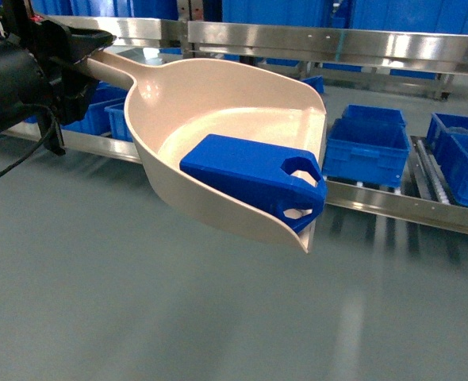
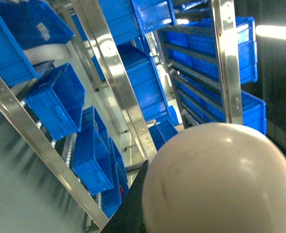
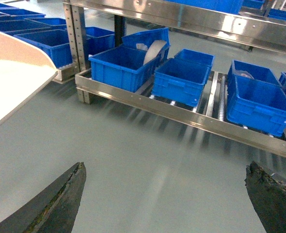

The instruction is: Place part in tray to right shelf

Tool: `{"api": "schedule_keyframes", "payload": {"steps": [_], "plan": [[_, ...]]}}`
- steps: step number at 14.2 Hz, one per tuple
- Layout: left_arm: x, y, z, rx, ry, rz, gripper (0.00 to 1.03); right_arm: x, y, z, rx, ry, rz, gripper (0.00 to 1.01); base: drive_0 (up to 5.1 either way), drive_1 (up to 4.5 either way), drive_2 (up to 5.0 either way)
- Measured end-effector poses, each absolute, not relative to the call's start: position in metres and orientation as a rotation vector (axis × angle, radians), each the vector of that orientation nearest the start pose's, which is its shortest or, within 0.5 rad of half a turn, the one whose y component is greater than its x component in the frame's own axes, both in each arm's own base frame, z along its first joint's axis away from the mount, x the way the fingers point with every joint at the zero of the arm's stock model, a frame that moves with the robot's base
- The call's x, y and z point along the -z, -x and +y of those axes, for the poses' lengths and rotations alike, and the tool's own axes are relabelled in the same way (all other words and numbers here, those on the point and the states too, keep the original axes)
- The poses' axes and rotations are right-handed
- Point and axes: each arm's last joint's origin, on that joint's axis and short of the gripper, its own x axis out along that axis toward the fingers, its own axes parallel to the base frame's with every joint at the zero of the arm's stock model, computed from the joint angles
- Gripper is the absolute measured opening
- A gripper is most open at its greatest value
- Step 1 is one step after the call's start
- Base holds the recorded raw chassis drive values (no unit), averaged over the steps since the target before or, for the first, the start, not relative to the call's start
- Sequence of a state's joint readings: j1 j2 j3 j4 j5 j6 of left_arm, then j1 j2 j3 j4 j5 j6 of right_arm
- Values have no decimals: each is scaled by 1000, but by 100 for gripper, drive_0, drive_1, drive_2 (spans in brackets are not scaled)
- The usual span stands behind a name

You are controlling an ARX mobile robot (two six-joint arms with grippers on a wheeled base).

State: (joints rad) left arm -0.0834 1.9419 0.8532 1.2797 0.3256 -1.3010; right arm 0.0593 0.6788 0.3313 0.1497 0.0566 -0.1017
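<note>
Gripping the long straight handle at the far left of the head view, the black left gripper [image 1: 91, 44] is clamped on the large cream plastic dustpan-shaped tray [image 1: 218, 103] and holds it up over the grey floor, front lip tipped down toward the right. Inside the tray lies the small bright blue plastic part [image 1: 254, 176], a boxy block whose hexagonal-holed lug rests against the lower front corner of the scoop. The left wrist view shows only the tray's rounded cream back and tilted racking behind it.

Further right, the stainless-steel right shelf [image 1: 393, 202] with its flat front rail and white rollers carries several blue ribbed crates [image 1: 366, 147]. From the right wrist view, the right gripper [image 3: 165, 194] hangs with its two dark fingers spread wide apart, holding nothing, facing that shelf.

My judgement: the part is loaded and the carry is in hand; the next move calls for bringing the tray to the shelf while keeping it level enough that the part does not slide off the lip.

No brand, label or writing is legible anywhere.
</note>
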Motion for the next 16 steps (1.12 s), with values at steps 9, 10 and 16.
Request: {"api": "schedule_keyframes", "payload": {"steps": [9,10,16], "plan": [[-178,-374,-41,473,1254,103,14,-223,-160,8,-13,113,197,98,-142,-142,-142],[-178,-374,-41,472,1255,102,14,-223,-160,8,-13,113,197,98,-142,-142,-142],[-178,-374,-42,476,1254,106,14,-223,-160,8,-13,113,197,98,-145,-145,-145]]}}
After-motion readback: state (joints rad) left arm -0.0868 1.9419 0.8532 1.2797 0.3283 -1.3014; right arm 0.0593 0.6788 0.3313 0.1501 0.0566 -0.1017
